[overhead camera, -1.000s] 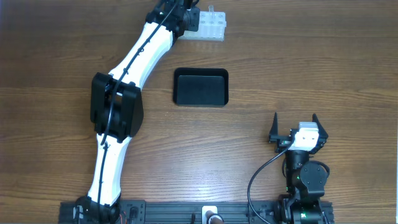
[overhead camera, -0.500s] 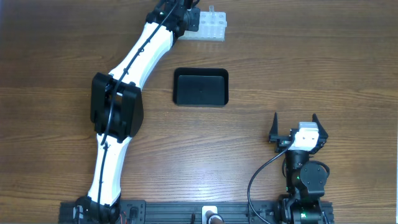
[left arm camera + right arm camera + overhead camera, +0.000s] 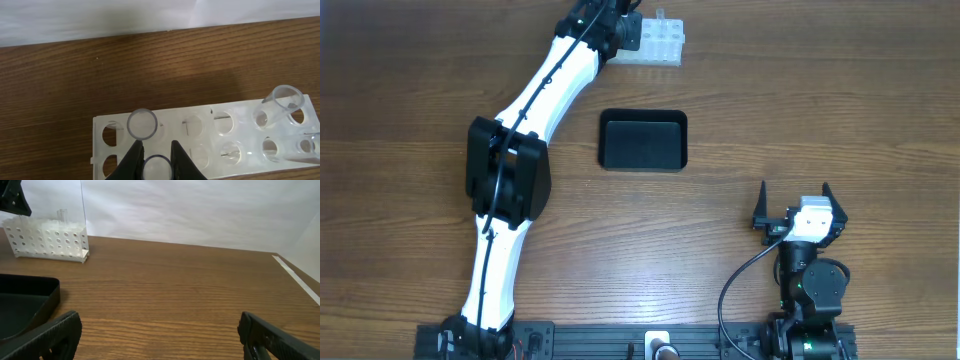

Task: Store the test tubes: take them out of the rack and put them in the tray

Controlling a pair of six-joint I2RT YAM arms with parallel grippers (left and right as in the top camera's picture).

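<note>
A white test tube rack [image 3: 658, 46] stands at the far edge of the table, with a clear tube [image 3: 660, 16] upright at its far side. My left gripper [image 3: 626, 32] is over the rack's left end. In the left wrist view its fingers [image 3: 134, 159] press both sides of a clear test tube [image 3: 156, 165] that stands in the rack [image 3: 200, 142]. Another tube [image 3: 142, 124] stands in the hole just beyond, and a third [image 3: 283, 101] at the rack's other end. The black tray [image 3: 643, 140] lies empty at mid table. My right gripper [image 3: 792, 207] stands open near its base, nothing in it.
The right wrist view looks across bare wood to the rack [image 3: 47, 240] and the tray's corner [image 3: 30, 297]. A white wall rises behind the table's far edge. Wide free wood lies to the right of the tray.
</note>
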